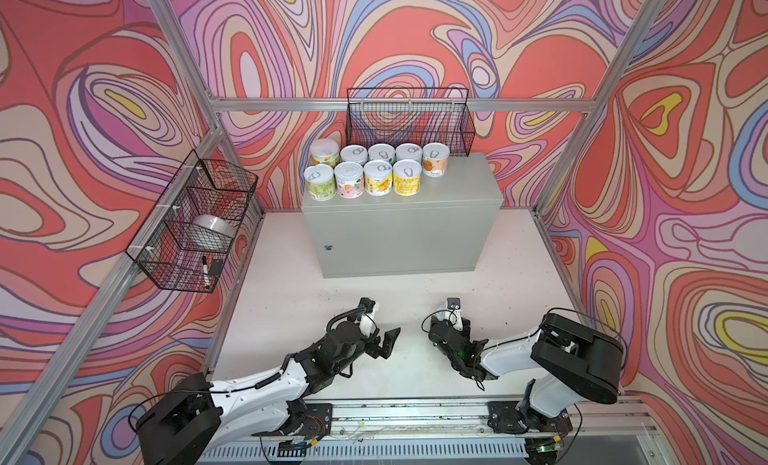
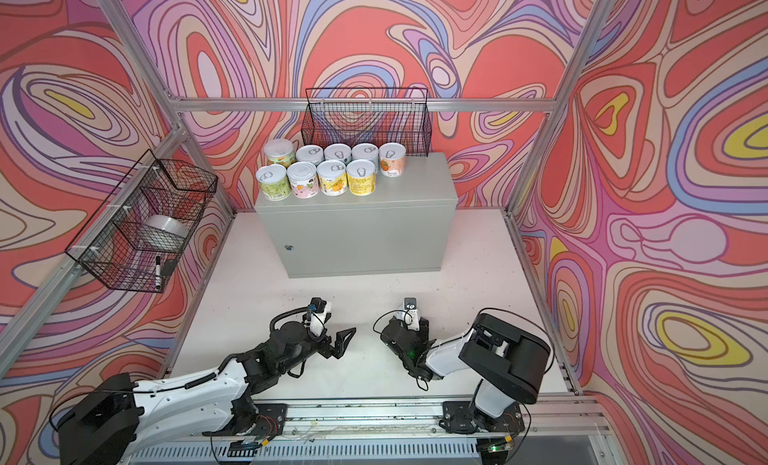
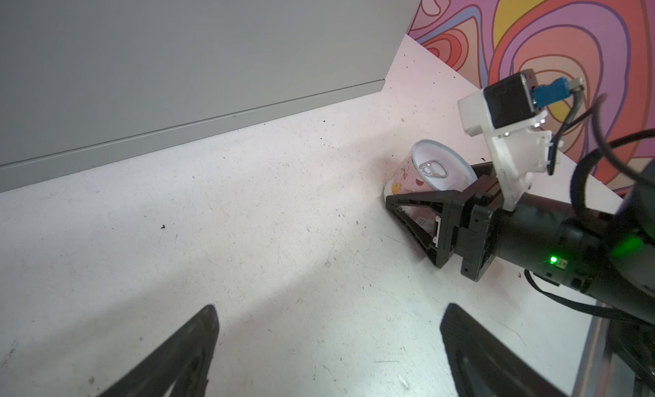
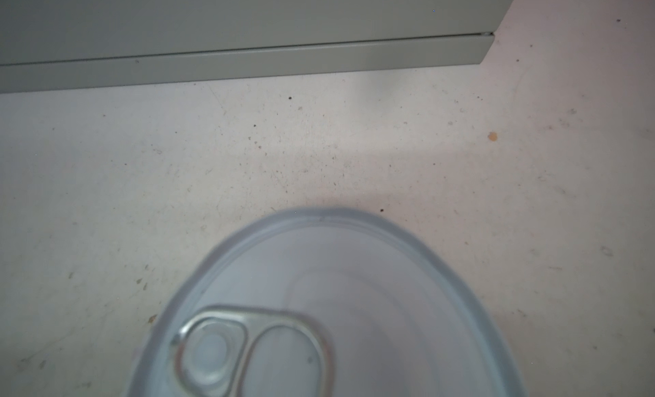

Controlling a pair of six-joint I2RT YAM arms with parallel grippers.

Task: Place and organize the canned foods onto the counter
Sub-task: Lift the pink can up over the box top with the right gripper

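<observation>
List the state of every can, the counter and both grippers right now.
Nine cans: upright on the counter, in two rows.
Pink can: upright on the table, between the right gripper's jaws.
Left gripper: jaws wide open, empty.
Right gripper: jaws either side of the pink can, grip unclear.

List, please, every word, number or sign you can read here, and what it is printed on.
Nothing is legible.
Canned foods on the counter: label print too small to read.
Pink can, left wrist view: label print too blurred to read.
</observation>
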